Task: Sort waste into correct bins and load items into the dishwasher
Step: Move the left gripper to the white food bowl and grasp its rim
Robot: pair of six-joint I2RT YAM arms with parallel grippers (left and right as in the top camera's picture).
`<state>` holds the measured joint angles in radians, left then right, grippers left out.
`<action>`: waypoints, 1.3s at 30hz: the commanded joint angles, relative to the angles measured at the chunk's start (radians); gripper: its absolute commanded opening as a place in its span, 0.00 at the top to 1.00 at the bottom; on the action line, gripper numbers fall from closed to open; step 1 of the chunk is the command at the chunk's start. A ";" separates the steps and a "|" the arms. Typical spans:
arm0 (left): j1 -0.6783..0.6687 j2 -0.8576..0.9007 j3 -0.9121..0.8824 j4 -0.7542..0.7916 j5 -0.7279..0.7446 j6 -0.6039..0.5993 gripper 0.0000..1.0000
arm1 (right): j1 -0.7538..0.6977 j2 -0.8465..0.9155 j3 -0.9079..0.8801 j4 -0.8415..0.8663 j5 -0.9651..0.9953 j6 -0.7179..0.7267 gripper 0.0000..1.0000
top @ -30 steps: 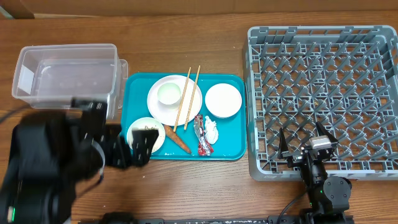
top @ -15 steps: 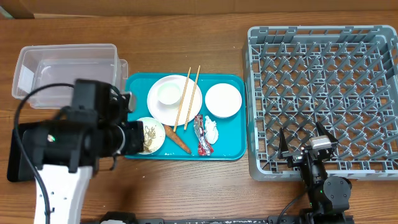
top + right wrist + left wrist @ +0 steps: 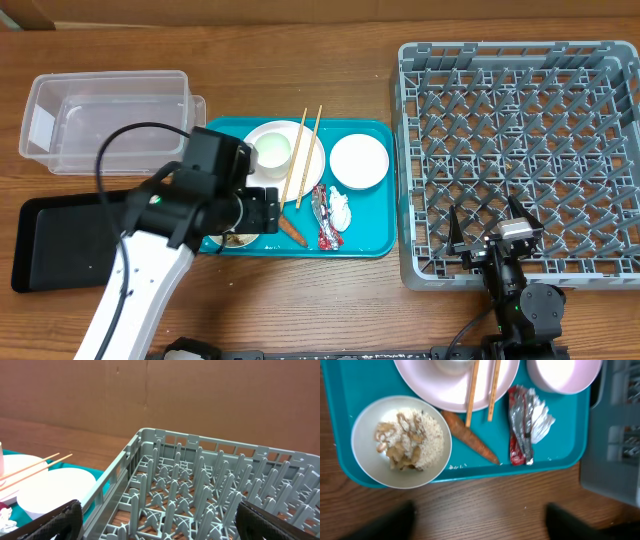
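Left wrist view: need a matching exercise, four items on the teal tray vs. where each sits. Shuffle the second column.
Column A
1. carrot
2. chopsticks
3. wrapper
4. food scraps

Column B
a. inside the bowl at the tray's corner
b. lying across the plate
c. right beside the crumpled tissue
d. on the tray floor, between bowl and wrapper

Pairs: 1-d, 2-b, 3-c, 4-a
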<state>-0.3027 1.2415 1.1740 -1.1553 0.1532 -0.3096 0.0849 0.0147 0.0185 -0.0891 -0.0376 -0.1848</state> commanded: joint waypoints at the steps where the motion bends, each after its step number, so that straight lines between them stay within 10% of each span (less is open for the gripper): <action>1: -0.024 0.083 -0.052 0.017 -0.026 -0.029 0.64 | 0.000 -0.007 -0.010 0.008 -0.002 -0.002 0.00; 39: -0.041 0.290 -0.289 0.409 -0.127 -0.030 0.68 | 0.000 -0.007 -0.010 0.008 -0.002 -0.003 0.00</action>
<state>-0.3279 1.5280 0.9020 -0.7582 0.0387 -0.3416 0.0849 0.0147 0.0185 -0.0895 -0.0372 -0.1848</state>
